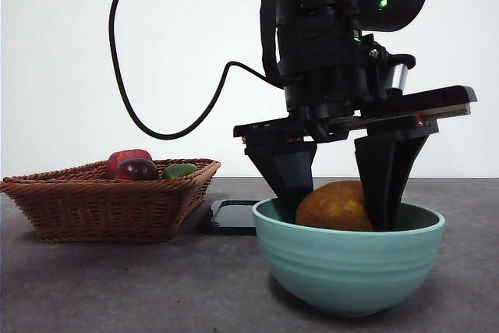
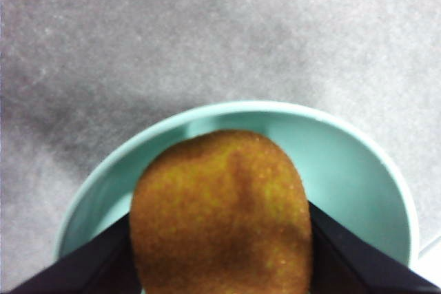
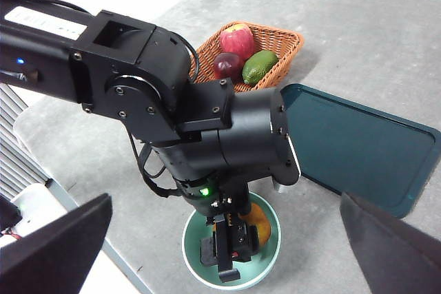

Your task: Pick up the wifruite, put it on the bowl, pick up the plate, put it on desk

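gripping rough orange-brown wifruite [image 2: 222,215], left gripper [image 1: 340,207] inside ribbed mint bowl [image 1: 348,264].

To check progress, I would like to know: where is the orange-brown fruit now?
The wifruite sits inside the mint-green bowl, at the front view's right, between the left gripper's jaws; the wicker basket stands far to its left.

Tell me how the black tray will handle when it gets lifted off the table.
The black tray looks rigid, so probably won't flex. Its glossy surface and low rim suggest a slippery, thin-edged grasp. Being wide and flat, it may tilt if held at one edge.
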Controlling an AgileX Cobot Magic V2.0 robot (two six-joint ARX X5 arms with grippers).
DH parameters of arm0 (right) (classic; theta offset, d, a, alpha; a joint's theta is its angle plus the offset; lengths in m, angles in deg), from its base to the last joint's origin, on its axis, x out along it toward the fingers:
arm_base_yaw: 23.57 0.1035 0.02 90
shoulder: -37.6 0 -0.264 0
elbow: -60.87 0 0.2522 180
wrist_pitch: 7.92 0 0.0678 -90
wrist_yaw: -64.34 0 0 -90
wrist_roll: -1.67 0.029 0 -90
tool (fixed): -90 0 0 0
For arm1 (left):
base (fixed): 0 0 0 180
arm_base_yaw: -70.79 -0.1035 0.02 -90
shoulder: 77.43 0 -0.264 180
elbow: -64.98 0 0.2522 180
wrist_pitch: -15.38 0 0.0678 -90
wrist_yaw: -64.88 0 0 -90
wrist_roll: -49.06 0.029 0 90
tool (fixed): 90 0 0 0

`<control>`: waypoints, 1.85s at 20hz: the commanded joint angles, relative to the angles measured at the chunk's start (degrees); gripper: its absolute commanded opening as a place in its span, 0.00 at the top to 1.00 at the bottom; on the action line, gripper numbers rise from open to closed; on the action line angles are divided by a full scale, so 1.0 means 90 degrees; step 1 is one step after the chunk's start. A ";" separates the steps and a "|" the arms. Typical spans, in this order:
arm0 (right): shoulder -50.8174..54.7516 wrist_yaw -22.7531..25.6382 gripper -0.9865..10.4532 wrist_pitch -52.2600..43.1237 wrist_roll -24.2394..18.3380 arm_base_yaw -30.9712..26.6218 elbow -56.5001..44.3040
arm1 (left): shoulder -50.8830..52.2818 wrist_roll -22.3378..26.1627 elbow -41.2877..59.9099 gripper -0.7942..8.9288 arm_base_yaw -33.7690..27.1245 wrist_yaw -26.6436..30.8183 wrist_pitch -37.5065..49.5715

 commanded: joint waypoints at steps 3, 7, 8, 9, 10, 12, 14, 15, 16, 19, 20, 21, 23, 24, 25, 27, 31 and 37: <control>-0.0015 -0.0012 0.34 -0.0027 -0.0002 0.0032 0.0112 | -0.0177 -0.0066 -0.0117 0.73 0.0151 -0.0010 0.0015; -0.0015 -0.0012 0.34 -0.0027 -0.0002 0.0032 0.0112 | -0.0189 -0.0066 -0.0117 0.73 0.0197 -0.0010 0.0007; -0.0015 -0.0012 0.34 -0.0027 -0.0002 0.0032 0.0112 | -0.0194 -0.0066 -0.0117 0.73 0.0199 -0.0010 0.0005; -0.0015 -0.0015 0.34 -0.0027 -0.0002 0.0032 0.0112 | -0.0211 -0.0066 -0.0117 0.73 0.0209 -0.0010 0.0000; -0.0015 -0.0015 0.34 -0.0027 -0.0002 0.0032 0.0112 | -0.0216 -0.0066 -0.0117 0.73 0.0209 -0.0010 -0.0017; -0.0015 -0.0015 0.34 -0.0027 0.0000 0.0032 0.0112 | -0.0270 -0.0063 -0.0117 0.73 0.0216 -0.0010 -0.0032; -0.0015 -0.0012 0.34 -0.0029 -0.0002 0.0032 0.0112 | -0.0350 -0.0053 -0.0117 0.73 0.0221 -0.0010 -0.0092; -0.0015 -0.0012 0.34 -0.0029 0.0000 0.0032 0.0112 | -0.0413 -0.0034 -0.0117 0.73 0.0223 -0.0010 -0.0107; -0.0015 -0.0015 0.34 -0.0029 0.0000 0.0032 0.0112 | -0.0447 -0.0010 -0.0117 0.73 0.0221 -0.0010 -0.0119; -0.0015 -0.0012 0.34 -0.0029 0.0000 0.0032 0.0112 | -0.0495 0.0056 -0.0121 0.73 0.0223 -0.0010 -0.0092; -0.0015 -0.0012 0.34 -0.0029 0.0000 0.0032 0.0112 | -0.0493 0.0058 -0.0141 0.71 0.0226 -0.0010 -0.0092; -0.0015 -0.0012 0.34 -0.0032 -0.0002 0.0032 0.0112 | -0.0493 0.0061 -0.0204 0.60 0.0226 -0.0010 -0.0117; -0.0015 -0.0012 0.34 -0.0032 0.0000 0.0032 0.0112 | -0.0493 0.0085 -0.0362 0.41 0.0226 -0.0010 -0.0141; -0.0015 -0.0012 0.34 -0.0029 0.0000 0.0032 0.0112 | -0.0493 0.0097 -0.0471 0.39 0.0226 -0.0010 -0.0185; -0.0015 -0.0012 0.34 -0.0029 0.0000 0.0032 0.0112 | -0.0481 0.0102 -0.0624 0.39 0.0226 -0.0010 -0.0272; -0.0015 -0.0012 0.34 -0.0032 0.0000 0.0032 0.0112 | -0.0466 0.0126 -0.0950 0.39 0.0226 -0.0005 -0.0500; -0.0015 -0.0015 0.34 -0.0032 0.0000 0.0032 0.0112 | -0.0367 0.0231 -0.1545 0.39 0.0226 0.0073 -0.0962; -0.0015 -0.0015 0.34 -0.0034 -0.0002 0.0032 0.0112 | 0.0372 0.0243 -0.1651 0.25 0.0226 0.0359 -0.1348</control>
